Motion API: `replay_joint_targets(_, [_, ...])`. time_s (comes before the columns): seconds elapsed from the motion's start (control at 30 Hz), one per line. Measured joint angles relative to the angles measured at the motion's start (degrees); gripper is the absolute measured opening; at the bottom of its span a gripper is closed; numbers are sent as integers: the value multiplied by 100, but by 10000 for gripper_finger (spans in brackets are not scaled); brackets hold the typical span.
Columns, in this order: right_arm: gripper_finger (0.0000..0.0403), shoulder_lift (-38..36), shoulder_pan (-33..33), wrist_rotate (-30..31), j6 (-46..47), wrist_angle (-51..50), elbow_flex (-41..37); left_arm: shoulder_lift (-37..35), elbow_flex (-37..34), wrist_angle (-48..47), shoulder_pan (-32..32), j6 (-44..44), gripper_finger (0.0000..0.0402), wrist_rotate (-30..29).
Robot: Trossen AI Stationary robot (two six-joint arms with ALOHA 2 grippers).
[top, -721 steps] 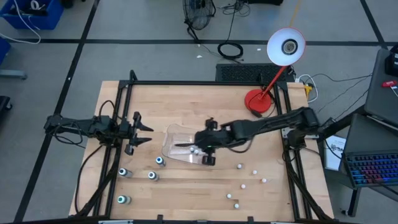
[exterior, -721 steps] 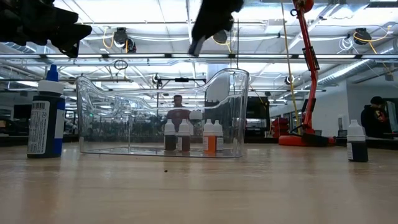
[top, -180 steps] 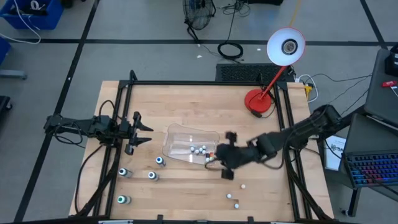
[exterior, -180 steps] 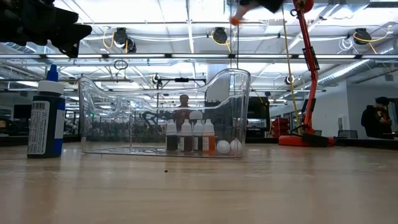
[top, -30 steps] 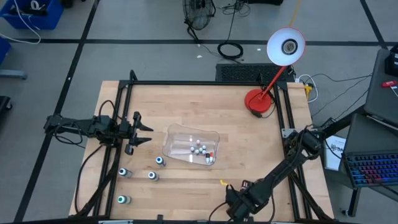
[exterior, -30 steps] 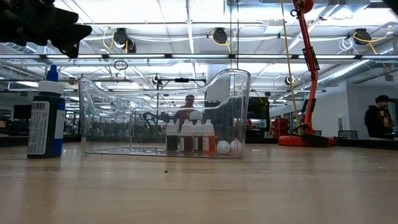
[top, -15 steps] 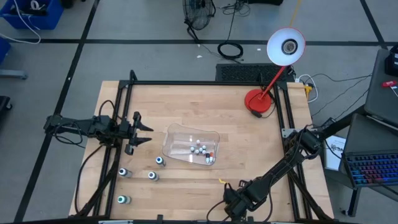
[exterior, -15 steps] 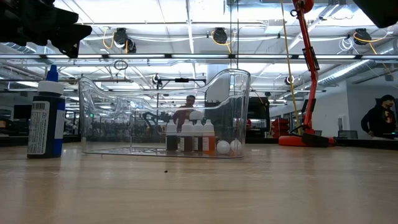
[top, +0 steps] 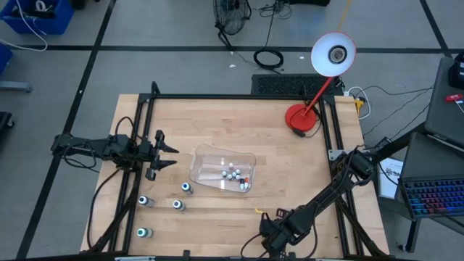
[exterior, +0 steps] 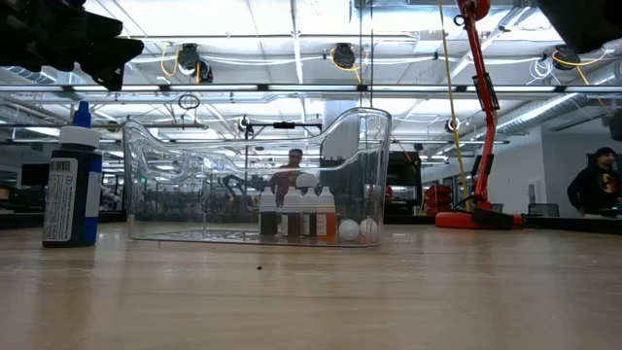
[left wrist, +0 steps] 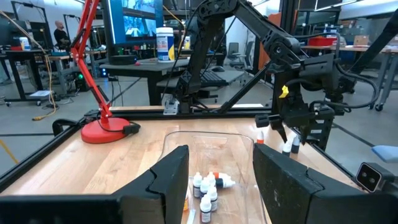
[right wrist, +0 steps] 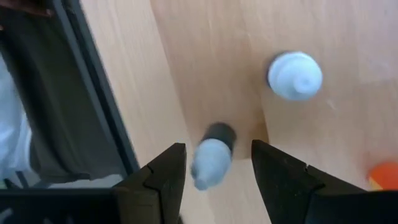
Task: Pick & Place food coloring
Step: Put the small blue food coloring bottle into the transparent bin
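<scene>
Several tiny food coloring bottles (top: 233,174) stand in the clear tray (top: 199,156) at mid table, and they also show in the low view (exterior: 296,212). My right gripper (top: 267,233) is at the near edge, pointing steeply down and open. A tiny whitish-capped dark bottle (right wrist: 211,160) stands on the wood between its fingers (right wrist: 166,180), with gaps either side. Another whitish-topped bottle (right wrist: 295,75) stands beside it. My left gripper (top: 170,154) waits open at the left, level, facing the tray (left wrist: 205,134).
Larger blue-topped bottles (top: 187,188) (top: 177,205) (top: 143,233) stand at the near left, and one shows in the low view (exterior: 70,175). A red desk lamp (top: 301,119) stands far right. The black table frame (right wrist: 93,81) runs close by my right gripper. An orange bit (right wrist: 384,175) lies nearby.
My right gripper has moved from over the tray down to the bottles at the near edge, opening wider. Some of the tiny bottles from the table are now in the tray.
</scene>
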Motion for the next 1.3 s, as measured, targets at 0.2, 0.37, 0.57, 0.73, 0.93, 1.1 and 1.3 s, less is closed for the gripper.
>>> replay_joint_targets(0.2, [169,0,0,6,-2,110,-100,1,0,0,1,1,182,0])
replay_joint_targets(0.37, [169,0,0,0,-4,293,-156,0,0,2,0,0,182,0])
replay_joint_targets(0.57, [169,0,0,-5,-26,280,-156,-1,0,2,0,1,182,0])
replay_joint_targets(0.73, [169,0,0,-9,-66,277,-156,1,0,0,1,1,182,0])
replay_joint_targets(0.93, [148,0,0,-9,-176,223,-156,0,0,0,1,1,182,0])
replay_joint_targets(1.1, [97,0,0,-4,-206,217,-156,0,0,2,1,1,182,0])
replay_joint_targets(1.3, [59,0,-2,-12,-440,243,-156,0,0,0,1,1,182,0])
